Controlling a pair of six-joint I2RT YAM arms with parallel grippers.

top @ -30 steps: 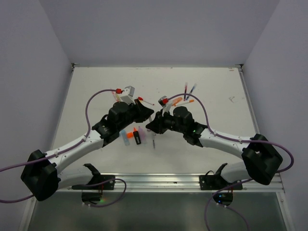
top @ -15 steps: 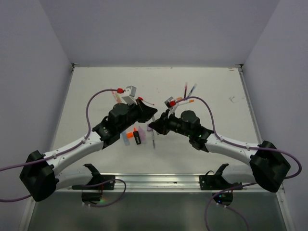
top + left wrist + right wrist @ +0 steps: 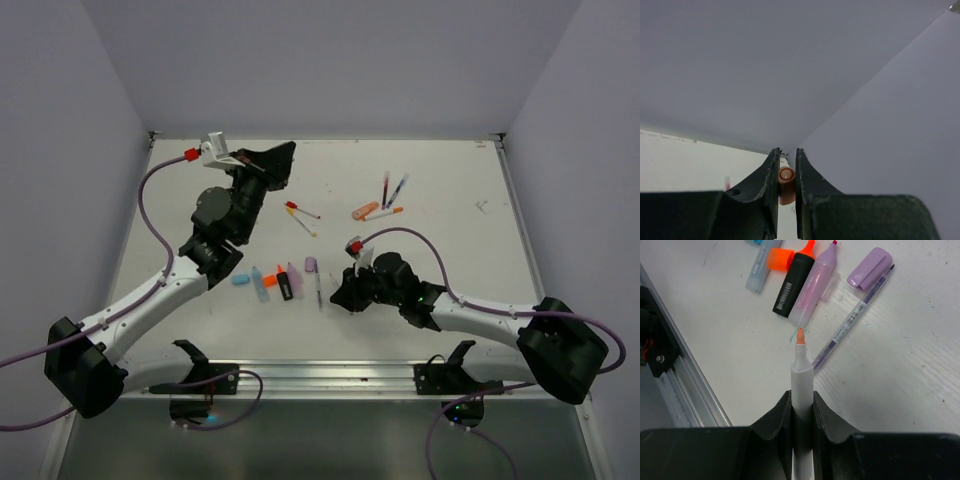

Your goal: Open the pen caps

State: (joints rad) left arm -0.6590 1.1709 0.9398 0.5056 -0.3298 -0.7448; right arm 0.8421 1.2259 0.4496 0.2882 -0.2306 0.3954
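**Top external view.** My left gripper [image 3: 283, 153] is raised over the far left part of the table [image 3: 450, 170], well apart from my right gripper [image 3: 338, 297], which sits low near the front edge. Just to the left of my right gripper lies a row of highlighters, with a purple cap [image 3: 311, 265] loose among them. More pens lie scattered further back on the table. From this height I cannot tell what either gripper holds.

**Left wrist view.** My left gripper's jaws stand narrow, pinched on an orange cap [image 3: 785, 181]. The cap sits between the fingers with its hollow end facing the camera. Only wall and a strip of table show behind it.

**Right wrist view.** My right gripper [image 3: 802, 401] is clamped on an uncapped pen [image 3: 802, 372], a pale barrel with a bare orange tip pointing away from me. The tip is just short of a purple highlighter [image 3: 812, 287], which lies beside a black highlighter [image 3: 791, 287]. A thin purple pen [image 3: 852, 317] lies to the right, touching the purple cap.
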